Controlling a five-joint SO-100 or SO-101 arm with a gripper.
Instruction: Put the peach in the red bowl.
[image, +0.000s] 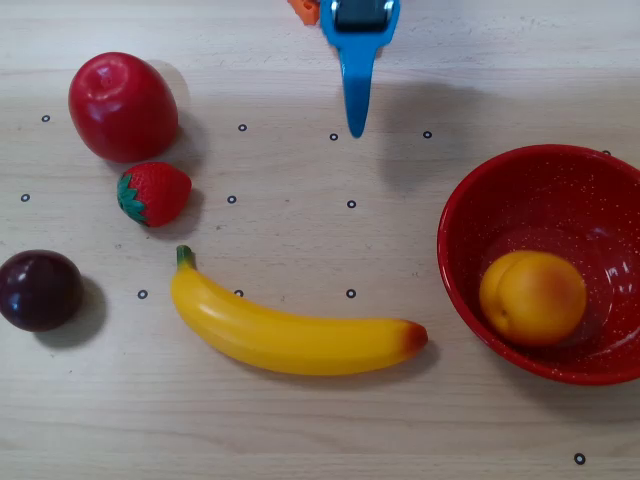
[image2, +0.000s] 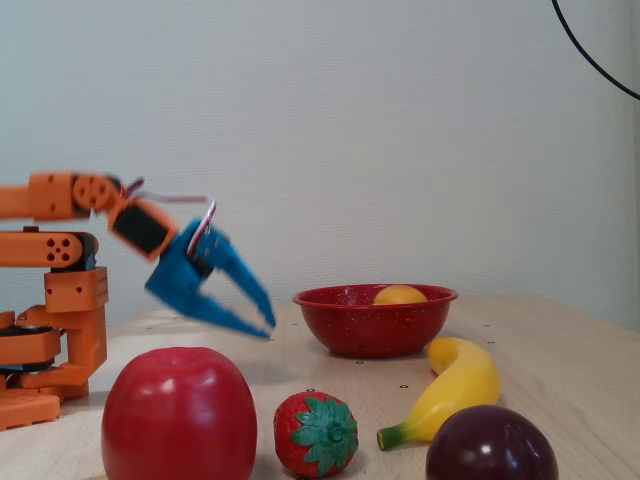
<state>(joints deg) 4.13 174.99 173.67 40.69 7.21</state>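
Observation:
The peach (image: 533, 298) lies inside the red bowl (image: 452, 232) at the right of the overhead view, resting toward the bowl's near side. From the fixed view only the peach's top (image2: 400, 294) peeks above the bowl's rim (image2: 372, 327). My blue gripper (image: 355, 126) sits at the top middle of the overhead view, well left of the bowl and apart from it. In the fixed view the gripper (image2: 268, 329) hangs low over the table, pointing down toward the bowl. Its fingers are narrowly open and hold nothing.
A red apple (image: 122, 105), a strawberry (image: 155, 192) and a dark plum (image: 40, 290) stand at the left. A long banana (image: 290, 335) lies across the middle front. The orange arm base (image2: 60, 330) stands at the fixed view's left.

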